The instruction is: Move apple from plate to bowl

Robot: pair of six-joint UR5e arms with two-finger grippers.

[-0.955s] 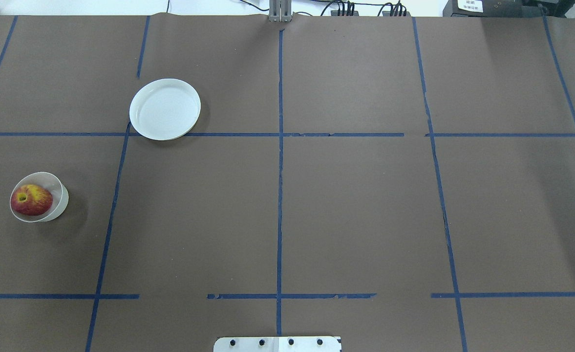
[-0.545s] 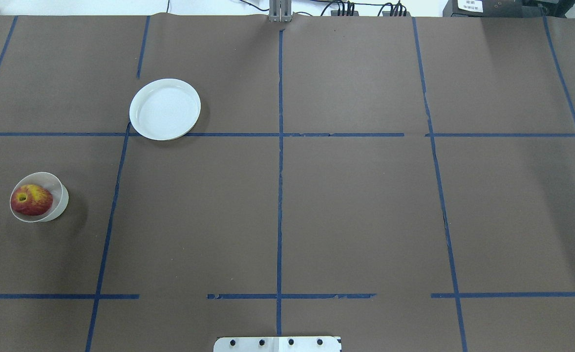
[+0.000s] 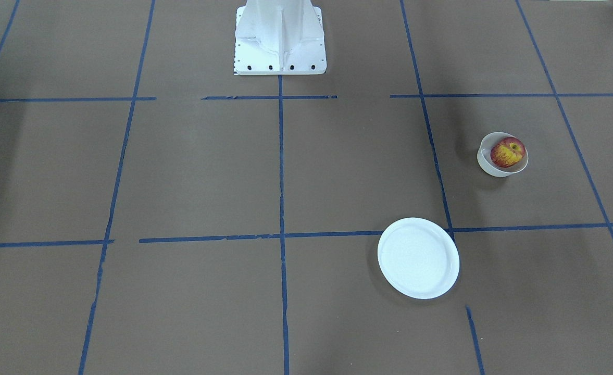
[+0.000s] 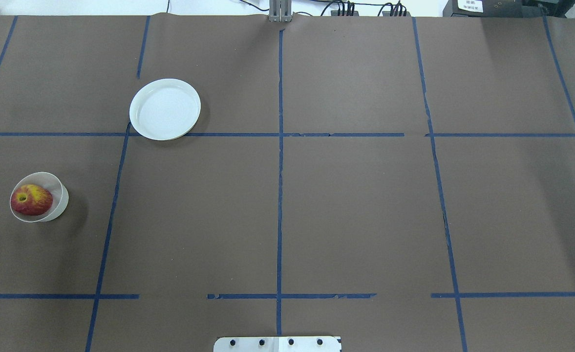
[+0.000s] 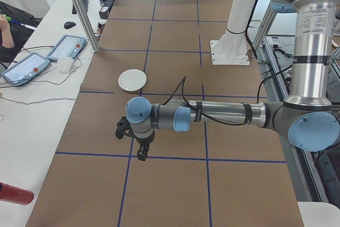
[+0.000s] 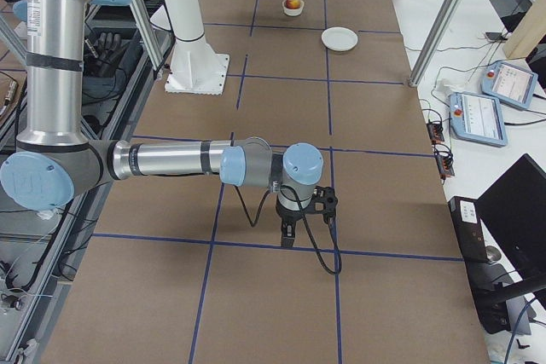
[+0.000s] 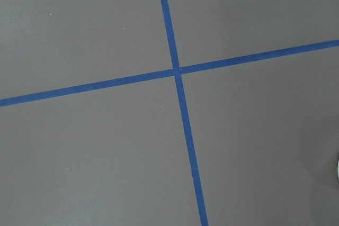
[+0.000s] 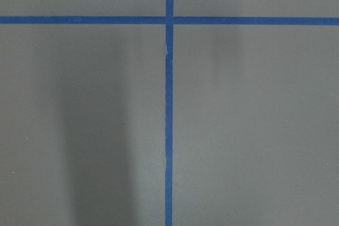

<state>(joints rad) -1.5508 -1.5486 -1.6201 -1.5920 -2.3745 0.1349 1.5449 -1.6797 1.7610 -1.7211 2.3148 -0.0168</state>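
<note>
The red and yellow apple sits inside the small white bowl at the table's left side; it also shows in the front view and far off in the right view. The flat white plate lies bare, farther forward and to the right of the bowl. Neither arm shows in the overhead or front view. The left gripper hangs over the table and hides the bowl in the left view. The right gripper hangs over a tape line, far from both. I cannot tell if either is open or shut.
Brown paper with blue tape lines covers the table. The white robot base stands at the near edge. Aluminium posts, tablets and a red can stand beside the table.
</note>
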